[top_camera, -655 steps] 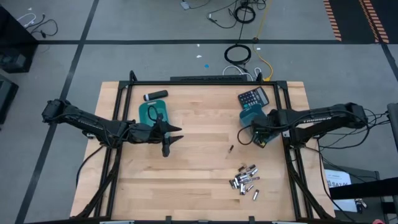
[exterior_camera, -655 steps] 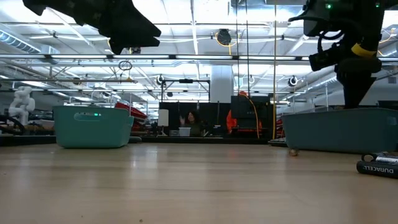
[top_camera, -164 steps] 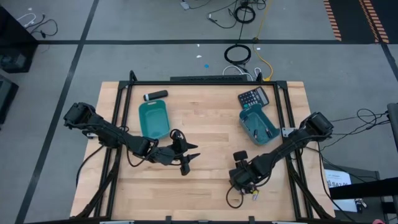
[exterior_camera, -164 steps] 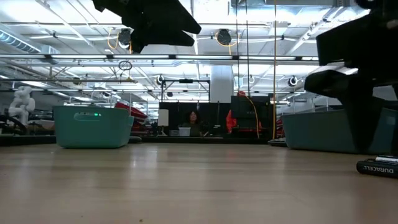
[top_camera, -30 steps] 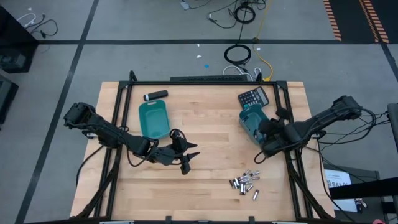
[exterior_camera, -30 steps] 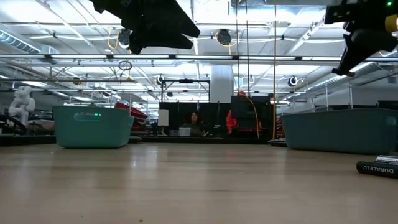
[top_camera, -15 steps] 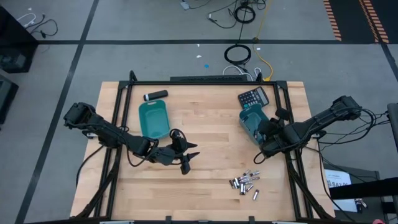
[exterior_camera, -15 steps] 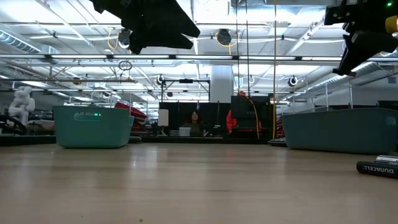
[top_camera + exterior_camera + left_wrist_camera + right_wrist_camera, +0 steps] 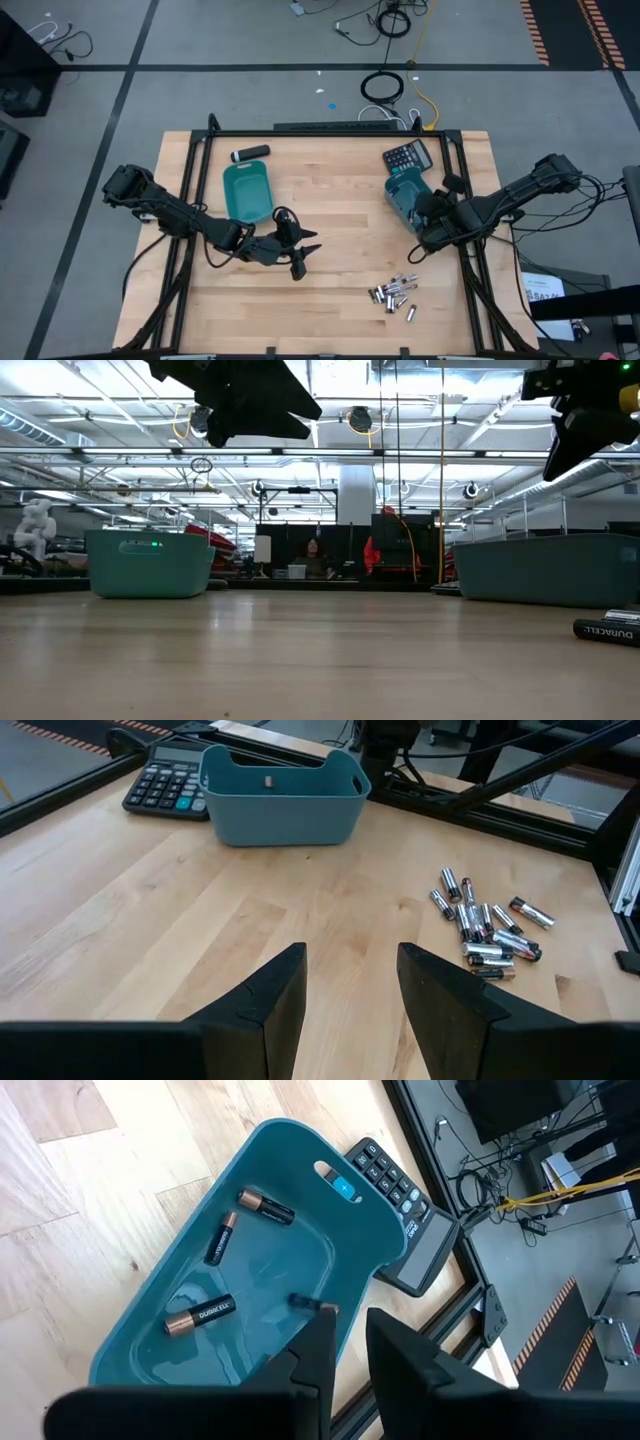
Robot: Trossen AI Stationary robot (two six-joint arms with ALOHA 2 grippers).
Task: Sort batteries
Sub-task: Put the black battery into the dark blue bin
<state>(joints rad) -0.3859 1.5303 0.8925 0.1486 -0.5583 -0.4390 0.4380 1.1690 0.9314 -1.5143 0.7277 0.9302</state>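
Several batteries [image 9: 393, 293] lie in a loose heap on the table's near right part, also seen in the left wrist view [image 9: 485, 925]. My right gripper [image 9: 350, 1335] hangs over the right teal bin [image 9: 262, 1275], slightly open, with nothing between its fingers. Inside the bin lie several batteries [image 9: 200, 1315]; one dark battery [image 9: 310, 1302] shows just past my fingertips, over the bin's floor. My left gripper [image 9: 350, 990] stands open above the bare wood at the table's middle left [image 9: 300, 258], holding nothing.
A second teal bin [image 9: 248, 192] stands at the back left, with a black cylinder [image 9: 250, 153] behind it. A dark calculator [image 9: 407, 156] lies just behind the right bin [image 9: 405, 200]. One battery [image 9: 607, 628] lies close in the low view. Bare wood spans the table's middle.
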